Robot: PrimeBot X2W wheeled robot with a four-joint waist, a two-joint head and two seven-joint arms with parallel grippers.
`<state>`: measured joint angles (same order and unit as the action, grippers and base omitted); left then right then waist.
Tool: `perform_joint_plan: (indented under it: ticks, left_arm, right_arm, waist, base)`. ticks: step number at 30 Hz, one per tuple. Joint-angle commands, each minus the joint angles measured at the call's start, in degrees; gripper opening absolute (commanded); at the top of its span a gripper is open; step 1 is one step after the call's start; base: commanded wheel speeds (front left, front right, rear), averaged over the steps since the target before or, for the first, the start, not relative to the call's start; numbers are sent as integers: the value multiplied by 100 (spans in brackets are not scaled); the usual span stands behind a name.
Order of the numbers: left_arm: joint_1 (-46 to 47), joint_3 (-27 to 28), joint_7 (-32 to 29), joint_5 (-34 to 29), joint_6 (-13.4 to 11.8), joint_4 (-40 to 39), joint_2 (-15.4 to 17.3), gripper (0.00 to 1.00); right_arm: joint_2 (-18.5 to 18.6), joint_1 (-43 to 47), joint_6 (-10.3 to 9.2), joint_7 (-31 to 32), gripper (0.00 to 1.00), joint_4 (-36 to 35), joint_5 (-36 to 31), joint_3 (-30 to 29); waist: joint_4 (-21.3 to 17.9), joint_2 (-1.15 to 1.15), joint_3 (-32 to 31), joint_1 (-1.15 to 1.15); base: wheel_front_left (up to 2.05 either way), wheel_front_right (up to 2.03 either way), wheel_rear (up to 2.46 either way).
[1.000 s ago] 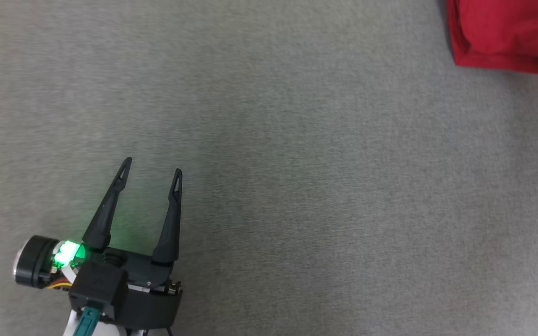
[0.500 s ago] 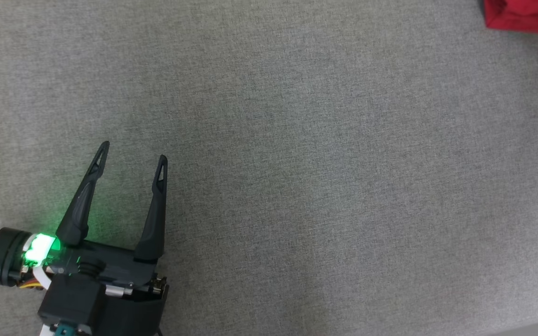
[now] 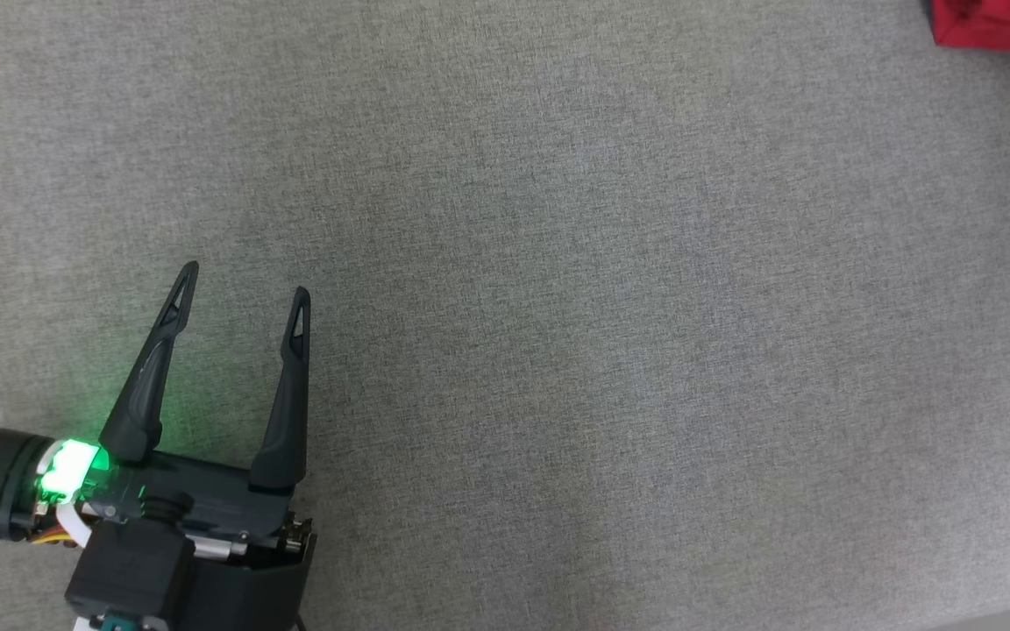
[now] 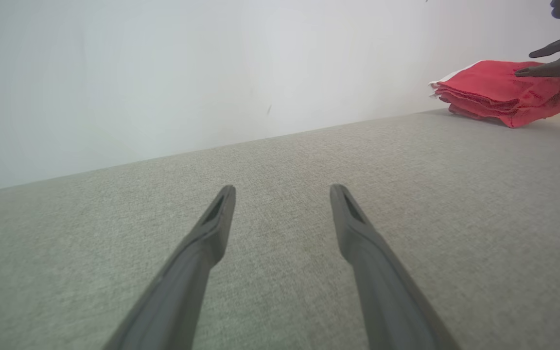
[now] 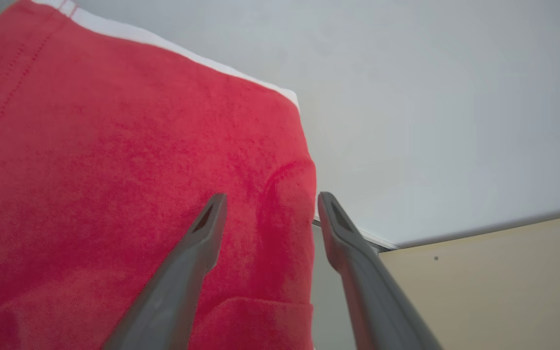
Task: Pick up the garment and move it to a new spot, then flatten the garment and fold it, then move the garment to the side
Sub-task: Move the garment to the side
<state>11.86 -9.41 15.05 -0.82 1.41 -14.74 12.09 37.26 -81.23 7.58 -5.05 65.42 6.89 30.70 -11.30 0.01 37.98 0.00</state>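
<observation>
- Right gripper [image 5: 271,197]: fingers apart over the folded garment [image 5: 114,170], clamping nothing.
- Left gripper [image 3: 245,279]: apart, idle.
- Side placement looks done; next I lift clear.

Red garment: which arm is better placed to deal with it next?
Right. The right gripper, jaws open, is at the folded red garment; the left gripper, also open, hangs over the grey surface well away.

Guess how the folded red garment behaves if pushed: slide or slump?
Likely floppy: the garment shows soft, sagging layered edges, so a lift at one edge would probably unfold it. Its nappy cloth on the woven surface likely drags, so a push may bunch layers rather than slide.
</observation>
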Motion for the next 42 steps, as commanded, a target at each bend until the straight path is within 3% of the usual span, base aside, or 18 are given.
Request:
perform_joint_plan:
  ticks: [1, 7, 13, 18, 22, 31, 36, 42]
  left_arm:
    - [5, 16, 11, 23, -43, 61, 36, 100]
    - [-69, -23, 11, 83, -100, 145, -23, 100]
    - [-120, -54, 12, 216, -149, 314, -188, 100]
    - [-223, 76, 12, 351, -191, 469, -350, 100]
    - [-366, 208, 12, 385, -230, 568, -444, 100]
    - [-842, 496, 11, 459, -219, 884, -642, 100]
    - [-1118, 589, 11, 491, -166, 1121, -730, 100]
    - [-1351, 749, 12, 570, -139, 1415, -817, 100]
  right_arm:
    - [9, -63, -17, -25, 100, 22, -23, -15]
    - [-21, -52, -18, -145, 100, 85, -60, -7]
    - [-136, 294, -18, -779, 100, -92, 110, -168]
    - [-249, 836, -18, -1011, 100, -586, 253, -399]
    - [-379, 1484, -18, -1021, 100, -1520, 439, -1132]
    - [-1481, 3948, -17, -1013, 100, -3494, -196, -2835]
    - [-2010, 4880, -17, -1013, 100, -4120, -456, -3303]
    - [-2505, 5935, -17, -1014, 100, -4785, -559, -3438]
  waist:
    - [12, -1, -26, 0]
    - [38, -1, -231, 0]
    - [188, -1, -694, 0]
    - [384, -1, -1169, 0]
    - [539, -1, -1554, 0]
    - [871, -1, -2455, 0]
    - [1019, -1, -2853, 0]
    - [1144, -1, -3215, 0]
  base:
    - [0, 0, 0]
    - [0, 0, 0]
    - [0, 0, 0]
    - [0, 0, 0]
    - [0, 0, 0]
    - [0, 0, 0]
    - [0, 0, 0]
    - [0, 0, 0]
